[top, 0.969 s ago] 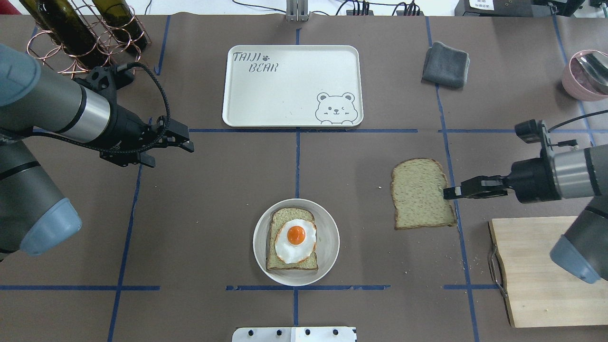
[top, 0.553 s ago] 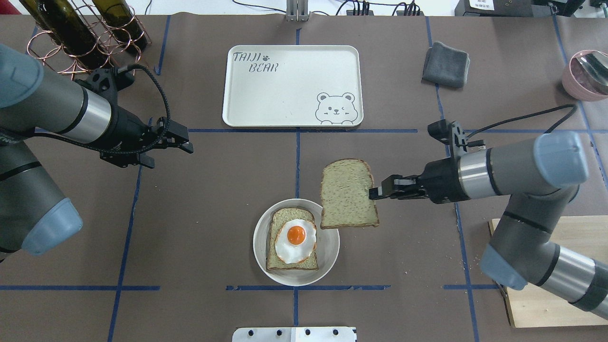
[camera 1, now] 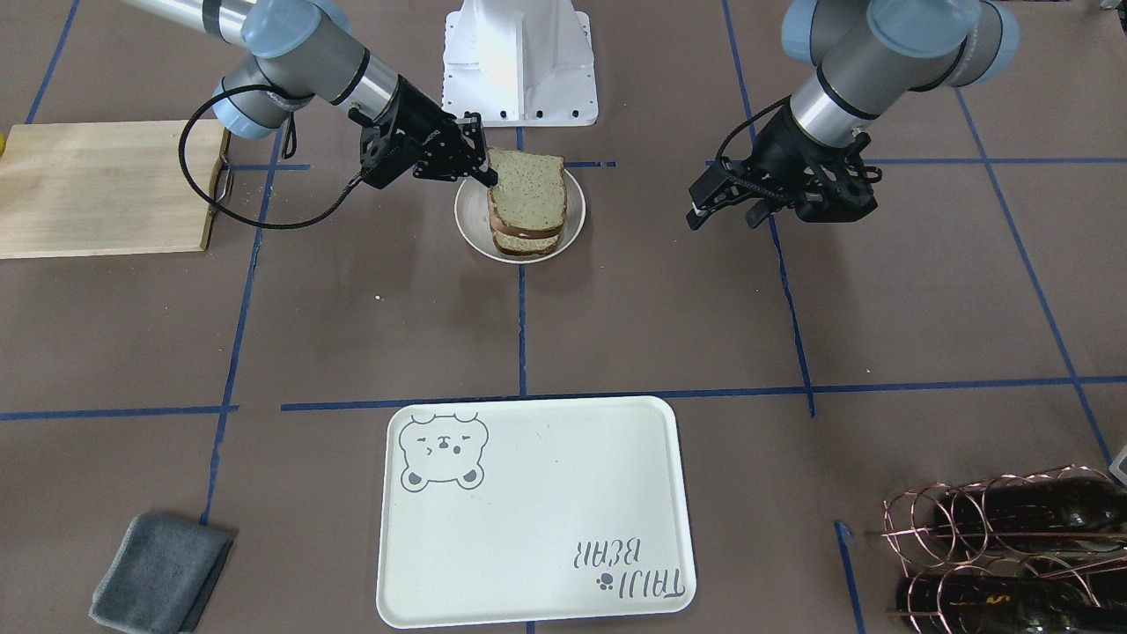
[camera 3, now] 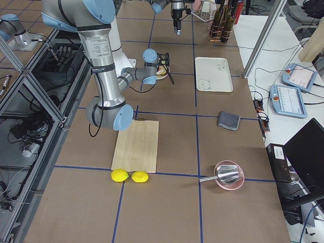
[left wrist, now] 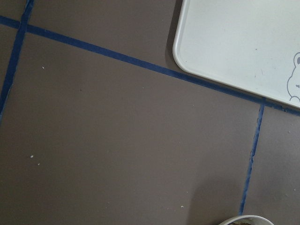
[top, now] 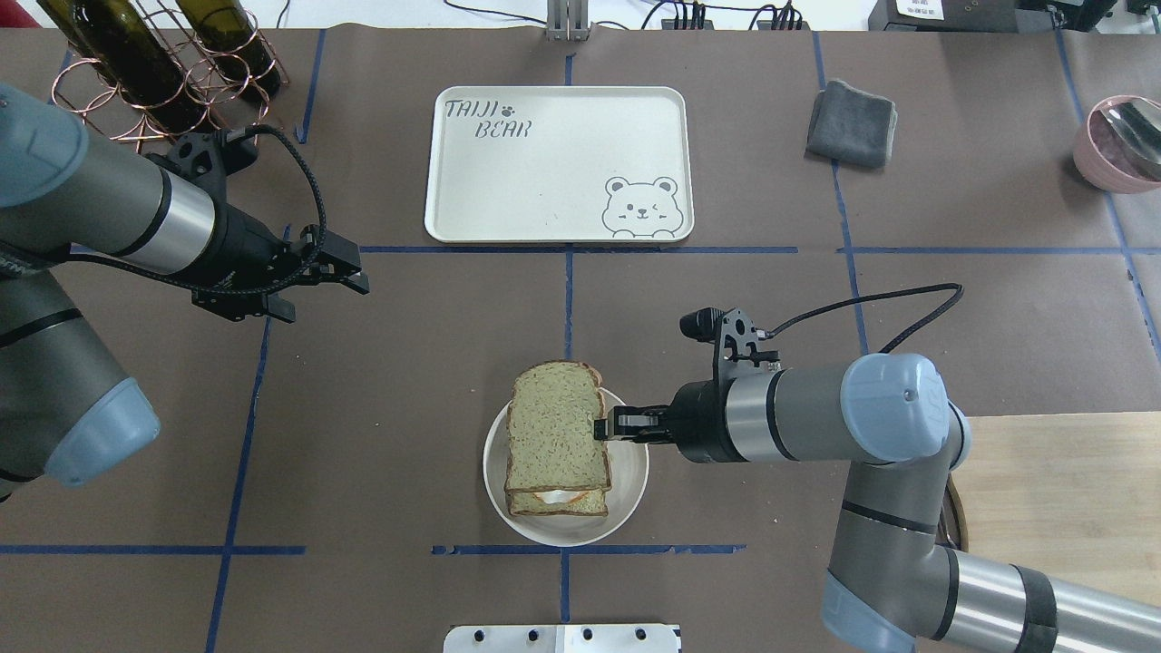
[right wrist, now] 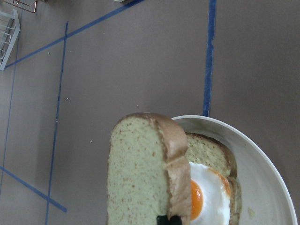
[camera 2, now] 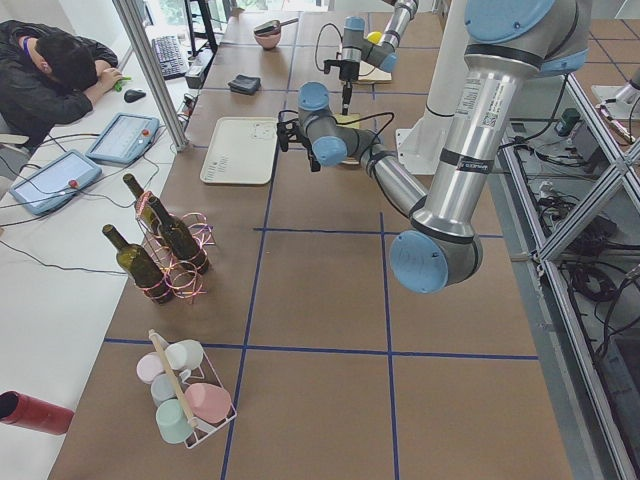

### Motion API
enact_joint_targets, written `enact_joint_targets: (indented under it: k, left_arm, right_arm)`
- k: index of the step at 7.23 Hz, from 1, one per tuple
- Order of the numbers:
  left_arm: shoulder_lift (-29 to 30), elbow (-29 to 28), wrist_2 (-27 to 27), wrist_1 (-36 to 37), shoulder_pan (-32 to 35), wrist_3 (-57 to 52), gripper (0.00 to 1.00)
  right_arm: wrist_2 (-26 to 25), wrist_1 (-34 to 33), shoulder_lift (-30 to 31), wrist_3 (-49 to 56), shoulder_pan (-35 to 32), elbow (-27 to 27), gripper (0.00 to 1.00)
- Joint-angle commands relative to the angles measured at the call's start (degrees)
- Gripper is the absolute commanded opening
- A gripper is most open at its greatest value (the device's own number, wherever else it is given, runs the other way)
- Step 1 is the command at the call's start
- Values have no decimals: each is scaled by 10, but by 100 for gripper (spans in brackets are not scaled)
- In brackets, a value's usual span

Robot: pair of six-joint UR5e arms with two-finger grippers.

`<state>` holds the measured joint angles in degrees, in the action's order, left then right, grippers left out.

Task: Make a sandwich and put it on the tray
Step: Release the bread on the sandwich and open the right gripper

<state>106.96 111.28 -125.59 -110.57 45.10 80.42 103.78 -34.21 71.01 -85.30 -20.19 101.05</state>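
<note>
My right gripper (top: 600, 426) is shut on the right edge of the top bread slice (top: 555, 426) and holds it flat over the round white plate (top: 628, 485). Under it lie the lower slice (top: 558, 504) and the fried egg (right wrist: 206, 201), mostly covered in the overhead view. The right wrist view shows the held slice (right wrist: 138, 173) just above the egg; I cannot tell if they touch. The cream tray (top: 555, 163) with the bear drawing lies beyond the plate. My left gripper (top: 358, 272) is open and hangs left of the tray's near corner (left wrist: 234, 42).
A wooden cutting board (top: 1043, 490) lies at the right front under the right arm. A grey cloth (top: 851, 122) and a pink bowl (top: 1120, 145) are at the back right. A wire rack with wine bottles (top: 163, 63) stands at the back left.
My right gripper has carried the bread slice leftward from the table's right part to over the plate, so it now covers the egg. The left arm has barely moved.
</note>
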Motion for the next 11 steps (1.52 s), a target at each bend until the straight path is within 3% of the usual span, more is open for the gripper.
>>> enact_joint_targets:
  k: [1, 5, 6, 7, 10, 11]
  left_arm:
    - [1, -1, 0, 0, 0, 1, 100]
    - [3, -9, -1, -3, -2, 12, 100]
    - [3, -14, -1, -16, -2, 18, 100]
    - [5, -22, -1, -29, -3, 25, 100]
    - [18, -32, 3, -32, -30, 37, 100]
    - [26, -32, 41, -31, -67, 60, 100]
  right_arm:
    - [-30, -2, -2, 0, 24, -23, 0]
    - [-31, -1, 4, 1, 25, -29, 0]
    - [-34, -1, 3, 1, 26, -30, 68]
    - [-35, 0, 3, 1, 25, -27, 100]
    - [-22, -3, 5, 1, 7, -2, 100]
    - [-2, -56, 5, 0, -11, 19, 100]
